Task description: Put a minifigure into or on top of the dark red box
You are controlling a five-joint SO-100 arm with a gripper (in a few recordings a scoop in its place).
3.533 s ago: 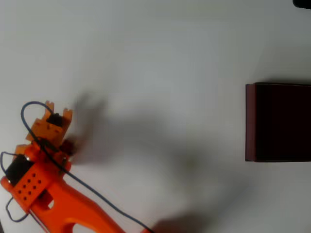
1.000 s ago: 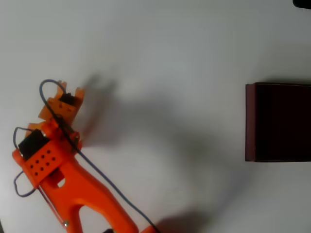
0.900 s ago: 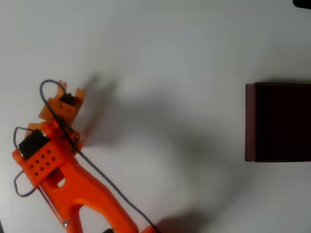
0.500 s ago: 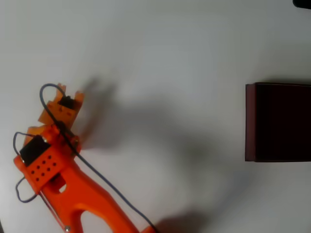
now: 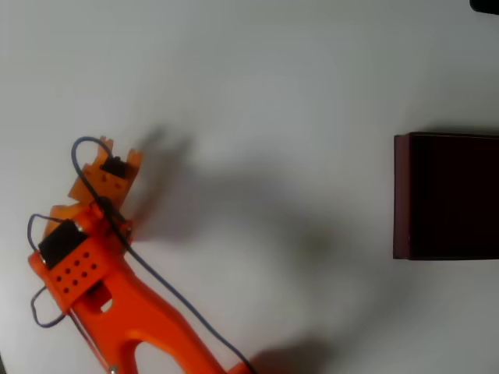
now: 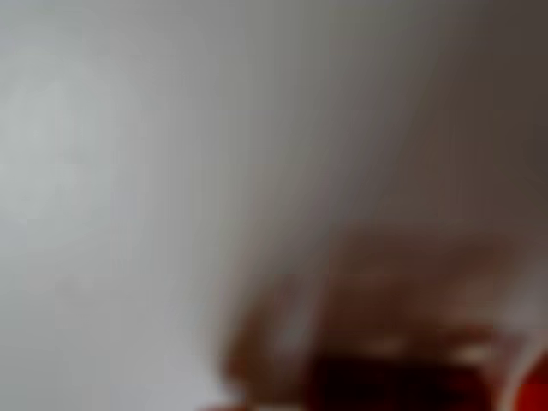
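The dark red box (image 5: pixel 401 195) stands at the right edge of the overhead view, with thin maroon walls and an almost black inside, cut off by the frame. My orange arm reaches in from the bottom left, and its gripper (image 5: pixel 117 156) hangs over bare table far left of the box. From above I cannot tell how the jaws stand. The minifigure is hidden. The wrist view is badly blurred: a dark reddish-brown smear (image 6: pixel 385 342) lies along its bottom edge, and I cannot tell what it is.
The white table (image 5: pixel 257 78) stretches open between the arm and the box. The arm's shadow (image 5: pixel 234 210) falls across the middle. A dark cable (image 5: pixel 156 280) loops along the arm.
Over the last second the arm shifted slightly down and to the right. A small dark red thing beside the wrist 3.5 s ago is no longer seen.
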